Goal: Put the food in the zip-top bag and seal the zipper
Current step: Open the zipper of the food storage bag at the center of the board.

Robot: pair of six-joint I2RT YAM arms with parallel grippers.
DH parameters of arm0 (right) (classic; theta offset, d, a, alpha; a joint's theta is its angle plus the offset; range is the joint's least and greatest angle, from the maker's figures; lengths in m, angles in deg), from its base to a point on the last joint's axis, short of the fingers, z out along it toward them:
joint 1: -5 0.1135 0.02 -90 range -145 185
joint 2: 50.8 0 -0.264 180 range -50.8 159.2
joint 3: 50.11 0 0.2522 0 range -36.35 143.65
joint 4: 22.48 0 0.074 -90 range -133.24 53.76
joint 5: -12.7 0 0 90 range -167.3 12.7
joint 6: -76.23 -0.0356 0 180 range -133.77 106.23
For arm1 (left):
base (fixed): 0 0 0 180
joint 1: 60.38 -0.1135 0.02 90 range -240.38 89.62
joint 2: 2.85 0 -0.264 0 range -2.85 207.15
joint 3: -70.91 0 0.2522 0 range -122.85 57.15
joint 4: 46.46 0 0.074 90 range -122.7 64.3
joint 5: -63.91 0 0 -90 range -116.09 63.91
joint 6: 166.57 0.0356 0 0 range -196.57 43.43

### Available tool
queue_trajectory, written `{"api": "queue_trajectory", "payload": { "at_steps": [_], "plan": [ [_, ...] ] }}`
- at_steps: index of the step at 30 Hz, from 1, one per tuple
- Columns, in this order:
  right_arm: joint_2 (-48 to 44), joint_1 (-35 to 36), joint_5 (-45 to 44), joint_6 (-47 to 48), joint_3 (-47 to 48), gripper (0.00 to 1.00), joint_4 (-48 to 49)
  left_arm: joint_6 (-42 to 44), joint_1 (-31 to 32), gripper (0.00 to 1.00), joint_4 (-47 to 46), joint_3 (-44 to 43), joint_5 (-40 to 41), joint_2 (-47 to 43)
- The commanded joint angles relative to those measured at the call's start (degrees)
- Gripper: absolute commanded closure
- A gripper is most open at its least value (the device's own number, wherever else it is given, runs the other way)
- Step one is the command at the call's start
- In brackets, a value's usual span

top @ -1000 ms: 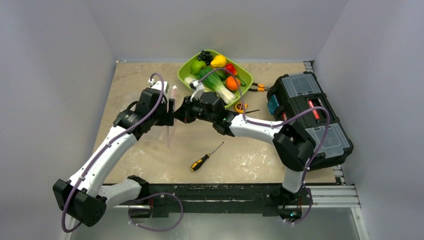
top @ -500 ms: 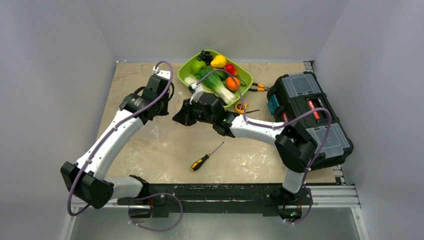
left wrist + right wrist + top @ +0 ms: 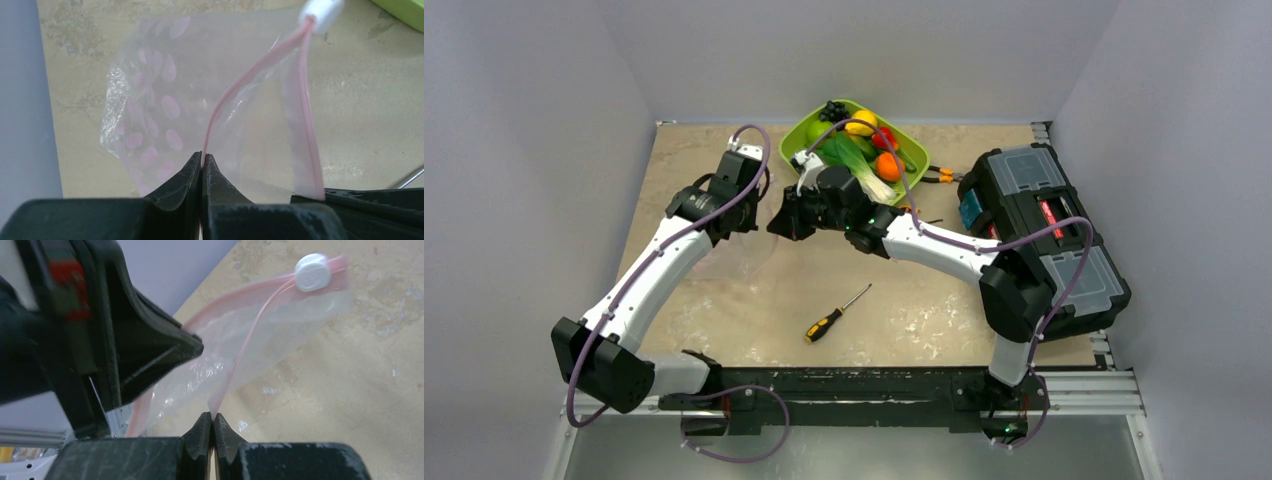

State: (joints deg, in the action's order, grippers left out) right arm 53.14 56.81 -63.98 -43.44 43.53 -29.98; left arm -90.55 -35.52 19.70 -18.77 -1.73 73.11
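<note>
Pink zipper (image 3: 306,130) lips, one each: your left gripper (image 3: 202,158) clamps one, your right gripper (image 3: 212,416) the other, so the zip-top bag (image 3: 160,100) gapes between them for the food (image 3: 886,165) just beyond.

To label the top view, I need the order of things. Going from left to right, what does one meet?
Bag → screwdriver → toolbox. The tray overlaps the screwdriver sideways, so it is left out.
</note>
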Motion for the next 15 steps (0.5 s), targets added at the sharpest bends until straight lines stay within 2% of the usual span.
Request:
{"api": "queue_trajectory", "payload": {
  "at_steps": [1,4,6,12,15],
  "plan": [
    [2.19,-2.31,8.61,2.1,5.68,1.0,-3.69,-0.86,-2.25,1.0,-4.94,5.28,-3.25,-4.84],
    [4.92,-3.2,14.28,2.13,9.05,1.0,-5.53,-0.84,-2.27,1.0,-6.9,7.08,-3.6,-6.7],
    [5.99,-3.62,14.34,2.63,11.38,0.97,-7.28,-1.54,-2.36,1.0,-7.07,7.06,-2.61,-7.07],
    [4.16,-5.24,9.33,7.16,14.27,0.78,-13.9,-4.49,-3.05,1.0,-6.13,6.82,0.56,-6.25],
    [1.6,-7.4,5.75,8.23,13.72,0.64,-15.15,-5.98,-3.66,1.0,-5.91,6.51,1.09,-5.93]
  ]
}}
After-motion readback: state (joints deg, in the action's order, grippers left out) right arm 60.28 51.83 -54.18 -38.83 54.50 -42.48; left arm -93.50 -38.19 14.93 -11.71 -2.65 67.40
